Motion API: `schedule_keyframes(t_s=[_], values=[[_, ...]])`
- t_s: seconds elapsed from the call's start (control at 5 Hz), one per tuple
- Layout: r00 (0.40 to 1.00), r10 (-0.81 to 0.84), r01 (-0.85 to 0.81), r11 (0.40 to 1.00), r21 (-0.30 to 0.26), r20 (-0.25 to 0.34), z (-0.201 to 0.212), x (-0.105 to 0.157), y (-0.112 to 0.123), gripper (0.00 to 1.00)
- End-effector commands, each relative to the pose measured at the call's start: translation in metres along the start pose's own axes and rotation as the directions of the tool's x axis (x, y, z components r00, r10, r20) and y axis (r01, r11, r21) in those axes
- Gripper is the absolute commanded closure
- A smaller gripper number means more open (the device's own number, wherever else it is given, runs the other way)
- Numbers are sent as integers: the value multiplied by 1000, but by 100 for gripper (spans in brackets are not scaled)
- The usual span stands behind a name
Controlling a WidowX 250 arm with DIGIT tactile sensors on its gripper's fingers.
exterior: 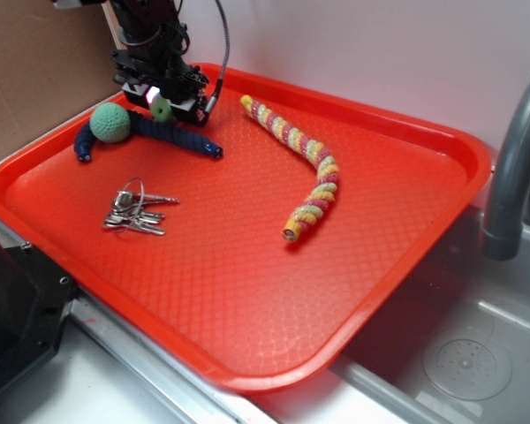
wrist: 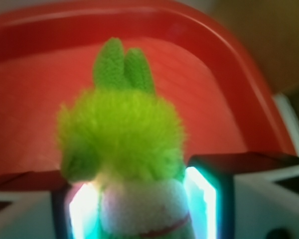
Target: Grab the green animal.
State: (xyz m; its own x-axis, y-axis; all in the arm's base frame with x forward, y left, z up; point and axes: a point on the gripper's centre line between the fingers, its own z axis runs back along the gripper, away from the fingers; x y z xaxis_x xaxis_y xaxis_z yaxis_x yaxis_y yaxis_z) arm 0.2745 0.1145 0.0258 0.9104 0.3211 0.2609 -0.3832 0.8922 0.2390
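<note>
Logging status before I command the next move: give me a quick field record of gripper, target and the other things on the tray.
gripper: at the tray's far left corner, shut on the green animal
green animal: lime plush, between the lit finger pads
lifted or resting: cannot tell
tray: red, beside a sink
teal ball on navy rope: just beside the gripper
striped crochet snake: mid-tray, apart
keys: near left, apart

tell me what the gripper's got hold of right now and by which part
The gripper is shut on the green animal, its lit fingers pressing either side of the pale lower body, with the fuzzy green head and ears sticking out beyond the fingertips.
</note>
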Motion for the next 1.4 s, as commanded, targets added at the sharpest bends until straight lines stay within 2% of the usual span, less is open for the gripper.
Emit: schedule_keyframes(t_s=[0.0,0.2,0.4,0.6,0.8,1.0,1.2], values=[[999,-16,15,1000,-17,-48,53,-3,-19,100],[995,-69,64,996,-66,-66,81,-20,-37,100],[989,-125,113,983,-146,-76,124,-45,-54,100],[984,-140,112,967,-229,-110,165,-67,-59,100],[979,-149,106,957,-269,-142,187,-88,-57,100],[979,-165,124,948,-294,-119,196,-105,-55,100],[982,-160,127,953,-274,-102,194,-104,-56,100]])
